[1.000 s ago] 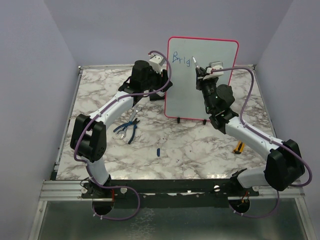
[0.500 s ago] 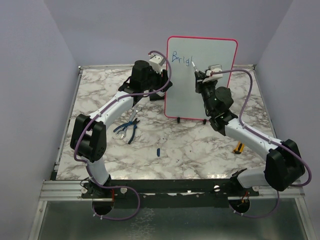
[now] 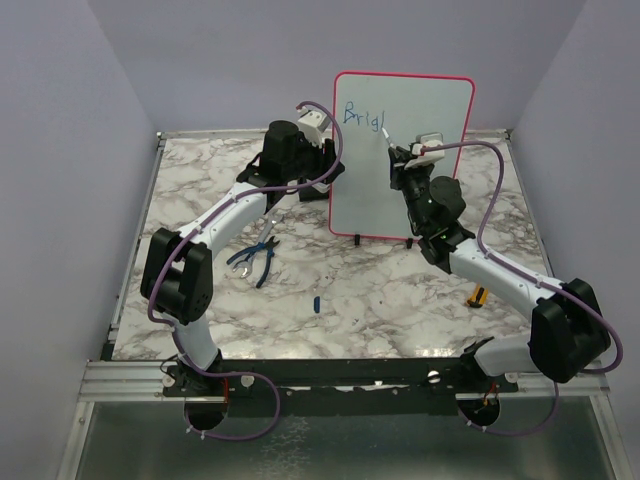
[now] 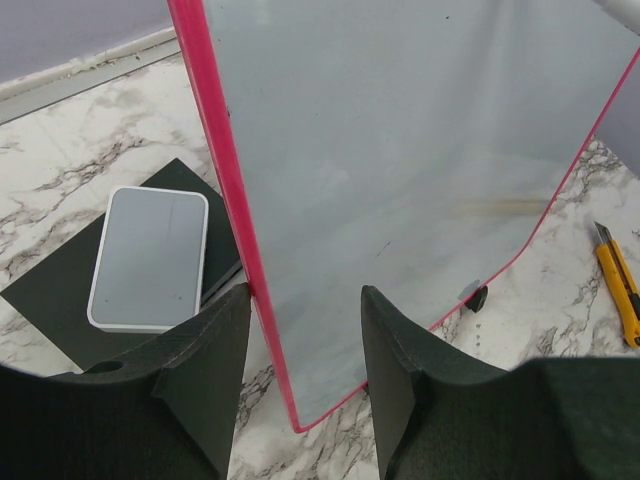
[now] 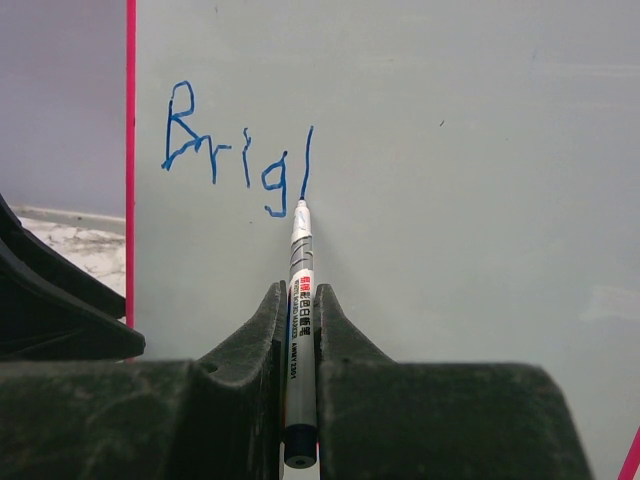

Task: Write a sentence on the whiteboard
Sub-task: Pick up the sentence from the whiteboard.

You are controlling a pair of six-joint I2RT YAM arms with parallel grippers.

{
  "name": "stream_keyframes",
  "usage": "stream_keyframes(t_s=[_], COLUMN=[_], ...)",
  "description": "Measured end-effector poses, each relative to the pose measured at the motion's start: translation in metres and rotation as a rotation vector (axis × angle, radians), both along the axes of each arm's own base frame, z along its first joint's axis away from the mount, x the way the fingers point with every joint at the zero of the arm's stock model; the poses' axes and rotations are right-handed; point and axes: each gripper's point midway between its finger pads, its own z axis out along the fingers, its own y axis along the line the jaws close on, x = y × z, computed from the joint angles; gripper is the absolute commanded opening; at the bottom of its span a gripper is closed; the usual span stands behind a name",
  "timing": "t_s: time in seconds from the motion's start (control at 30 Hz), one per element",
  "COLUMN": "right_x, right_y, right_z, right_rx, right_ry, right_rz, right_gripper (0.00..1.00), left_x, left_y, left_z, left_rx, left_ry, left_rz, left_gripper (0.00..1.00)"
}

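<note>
**Bench** [image 3: 380, 310]: white marble pattern with grey veins. A silver metal rail [image 3: 340, 378] runs along its near edge.

**Walls** [image 3: 60, 150]: plain lavender, closing in the far side and both flanks.

**Pliers** [image 3: 255, 260]: blue handles, splayed apart. They lie flat on the bench, left of centre.

**Small blue piece** [image 3: 316, 303]: short and narrow, too small to identify. It lies alone near the bench middle, apart from the pliers.

**Utility knife** [image 4: 617, 280]: yellow body with a black strip, lying flat on the right side of the bench.

**Black mat** [image 4: 50, 295]: flat and square-cornered, lying on the bench.

**Pale grey slab** [image 4: 150, 257]: white rim and rounded corners, lying flat on the black mat.
</note>
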Motion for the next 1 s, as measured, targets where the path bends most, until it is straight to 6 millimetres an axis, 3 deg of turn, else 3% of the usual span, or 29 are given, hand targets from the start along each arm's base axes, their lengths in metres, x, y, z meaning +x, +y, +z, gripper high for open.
stream_keyframes(t_s=[0.37,1.0], right_x=[0.001,0.002], right_y=[-0.002,-0.008], right_z=[0.013,0.013], right_rx=[0.003,0.006], right_ry=[-0.032,-0.028], right_rz=[-0.015,-0.05], right_gripper=[0.01,0.01], left_x=[0.0,0.0], left_y=[0.0,0.0], left_z=[0.0,0.0], left_rx=[0.0,0.0], left_ry=[0.0,0.0], left_rz=[-0.001,-0.001], left_gripper=[0.49,0.49])
